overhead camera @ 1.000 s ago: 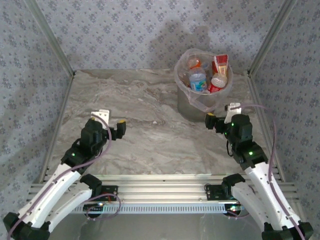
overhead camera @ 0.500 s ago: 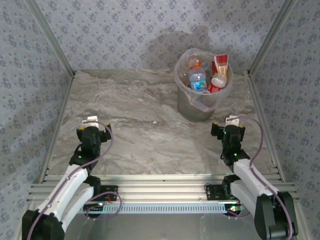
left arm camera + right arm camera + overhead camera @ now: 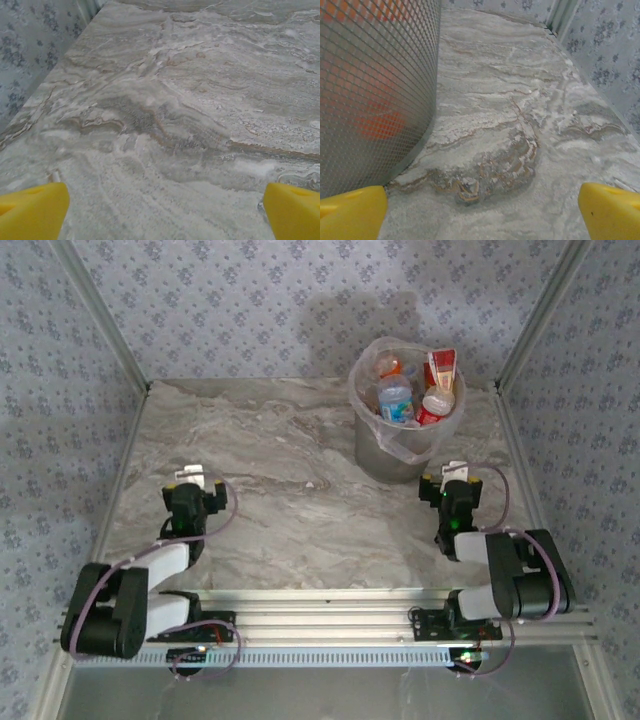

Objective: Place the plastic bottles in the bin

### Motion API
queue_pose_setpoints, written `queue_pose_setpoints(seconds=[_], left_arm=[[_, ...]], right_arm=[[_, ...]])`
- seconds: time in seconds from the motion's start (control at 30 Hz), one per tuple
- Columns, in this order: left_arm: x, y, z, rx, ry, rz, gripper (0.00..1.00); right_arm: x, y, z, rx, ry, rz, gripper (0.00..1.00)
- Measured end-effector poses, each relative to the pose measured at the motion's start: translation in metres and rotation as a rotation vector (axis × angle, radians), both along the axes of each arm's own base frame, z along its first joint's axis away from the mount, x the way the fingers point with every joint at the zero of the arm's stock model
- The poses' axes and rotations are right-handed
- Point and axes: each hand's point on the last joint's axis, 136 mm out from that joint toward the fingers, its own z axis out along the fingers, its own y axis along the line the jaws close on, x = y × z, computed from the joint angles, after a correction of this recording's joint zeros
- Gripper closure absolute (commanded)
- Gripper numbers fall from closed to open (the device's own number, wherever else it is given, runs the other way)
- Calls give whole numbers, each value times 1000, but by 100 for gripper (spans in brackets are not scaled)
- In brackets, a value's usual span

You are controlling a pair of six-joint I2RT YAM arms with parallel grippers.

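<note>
At the far right of the desk point(image 3: 280, 500), seen from above and behind, the bin point(image 3: 385, 452) stands upright, its long axis vertical and its bag-lined mouth facing up. The plastic bottles point(image 3: 397, 400) in sight all lie inside it, piled to the rim and mostly cap-up. A red-labelled bottle point(image 3: 441, 368) pokes above the far edge, leaning slightly. Both arms are folded close to their bases, with the left end effector point(image 3: 192, 485) near the desk's left side and the right end effector point(image 3: 452, 480) just in front of the bin. Judged from this, the loading step looks complete, and the next move calls for little beyond parking the arms or a last check for strays.

In the left wrist view, the left end effector point(image 3: 160, 220) has its yellow fingertips point(image 3: 31, 214) wide apart over bare marble, holding nothing.

In the right wrist view, the right end effector point(image 3: 480, 215) is likewise spread wide and empty. The bin's mesh wall point(image 3: 375, 90) rises just beside one fingertip, with orange showing through the mesh.
</note>
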Motion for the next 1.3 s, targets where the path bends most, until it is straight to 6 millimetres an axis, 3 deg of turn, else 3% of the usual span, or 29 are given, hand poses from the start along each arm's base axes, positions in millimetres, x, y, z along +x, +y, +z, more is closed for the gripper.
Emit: queue_pose_setpoints(seconds=[0.17, 0.33, 0.53, 0.67, 0.9, 1.1, 1.3], left_arm=[[12, -6, -1, 26, -24, -43, 0], [25, -7, -2, 30, -55, -66, 0], [38, 14, -23, -9, -2, -18, 0], [53, 23, -12, -53, -28, -4, 0], [52, 10, -12, -89, -45, -77, 0], [40, 6, -22, -98, -31, -98, 0], [57, 4, -9, -110, -37, -123, 0]], right_arm=[[10, 5, -1, 13, -8, 43, 0], [15, -14, -12, 48, 13, -8, 0], [28, -14, -1, 66, -10, -13, 0], [28, -14, -1, 67, -10, -13, 0], [24, 13, -8, 105, -1, 163, 0], [16, 13, -14, 130, 6, 186, 0], [35, 5, 0, 124, 1, 149, 0]])
